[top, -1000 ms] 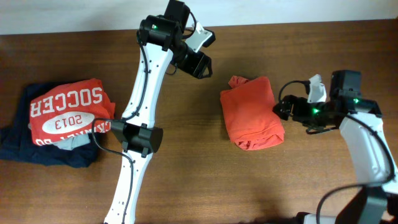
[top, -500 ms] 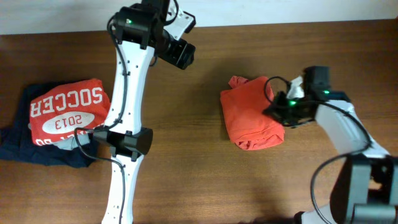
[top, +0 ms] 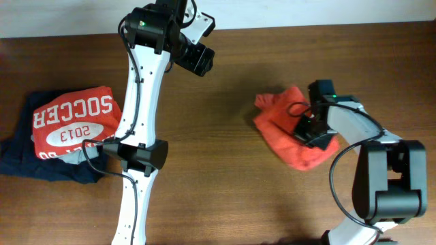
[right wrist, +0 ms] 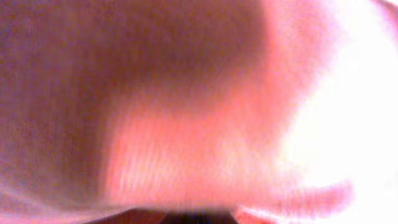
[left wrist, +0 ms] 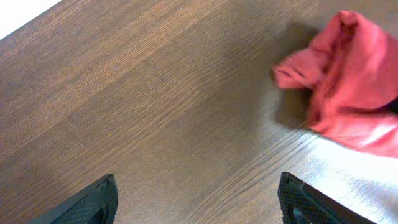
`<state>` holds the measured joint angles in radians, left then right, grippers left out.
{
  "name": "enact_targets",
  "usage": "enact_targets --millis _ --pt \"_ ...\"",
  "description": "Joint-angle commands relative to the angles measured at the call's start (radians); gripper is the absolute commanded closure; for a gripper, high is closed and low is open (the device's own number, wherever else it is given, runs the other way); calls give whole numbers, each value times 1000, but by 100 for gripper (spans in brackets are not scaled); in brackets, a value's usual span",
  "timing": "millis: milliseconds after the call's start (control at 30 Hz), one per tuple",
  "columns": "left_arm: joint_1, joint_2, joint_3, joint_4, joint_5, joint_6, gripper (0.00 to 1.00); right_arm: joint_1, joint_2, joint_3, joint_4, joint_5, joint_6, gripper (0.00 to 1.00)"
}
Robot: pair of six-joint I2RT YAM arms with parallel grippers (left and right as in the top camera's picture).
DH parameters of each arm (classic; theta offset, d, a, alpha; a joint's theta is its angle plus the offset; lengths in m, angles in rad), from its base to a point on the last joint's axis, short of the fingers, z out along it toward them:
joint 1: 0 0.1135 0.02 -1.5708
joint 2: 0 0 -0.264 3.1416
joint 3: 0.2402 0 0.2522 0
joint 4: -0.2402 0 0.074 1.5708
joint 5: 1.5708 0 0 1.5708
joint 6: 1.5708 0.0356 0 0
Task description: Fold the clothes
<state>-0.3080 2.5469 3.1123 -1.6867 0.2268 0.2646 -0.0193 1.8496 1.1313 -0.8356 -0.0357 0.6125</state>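
We see the orange-red T-shirt bunched right of centre on the wooden table, print hidden. The right gripper is clamped on its right edge, fingertips buried, its camera all blurred cloth. The left gripper hangs wide apart and empty, with its fingertips in view.

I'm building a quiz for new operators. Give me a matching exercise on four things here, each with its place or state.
1 orange-red T-shirt
2 SOCCER shirt
3 navy garment
4 left gripper

a jaws open, holding nothing
b bunched at the right gripper
c under the SOCCER shirt
d lying on the navy garment

Pairs: 1-b, 2-d, 3-c, 4-a
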Motion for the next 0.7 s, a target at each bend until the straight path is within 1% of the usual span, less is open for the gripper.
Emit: enact_targets --millis 0,67,133,167,200,233,267,333,367,467,533,567,667 --pt "-2 -16 -1 -1 -6 -3 18 -82 36 -27 -32 492 -85 96" --pt "-3 -16 -1 -1 -5 -3 17 -101 36 -7 -32 480 -85 96" --pt "-3 -16 -1 0 30 -3 16 -106 30 29 -52 454 -101 96" --pt "-3 -15 -1 4 79 -2 14 -106 16 55 -65 399 -152 96" --pt "-3 -14 -2 9 122 -2 13 -106 4 70 -71 356 -182 96" --pt "-3 -10 -3 20 184 -2 13 -106 -27 99 -78 269 -228 96" --pt "-5 -3 -3 35 232 1 9 -106 -58 116 -84 215 -250 96" --pt "-13 13 -3 55 296 30 7 -111 -142 152 -117 139 -248 96" --pt "-32 43 -3 70 365 42 6 -119 -183 165 -142 105 -229 96" --pt "-75 105 -3 85 436 43 5 -155 -262 170 -192 34 -163 95" --pt "-108 154 -3 95 475 45 3 -200 -286 170 -221 -54 -127 67" --pt "-128 180 -3 101 494 53 2 -218 -287 170 -227 -93 -126 64" --pt "-196 267 -3 144 528 70 1 -283 -266 159 -247 -166 -125 64"
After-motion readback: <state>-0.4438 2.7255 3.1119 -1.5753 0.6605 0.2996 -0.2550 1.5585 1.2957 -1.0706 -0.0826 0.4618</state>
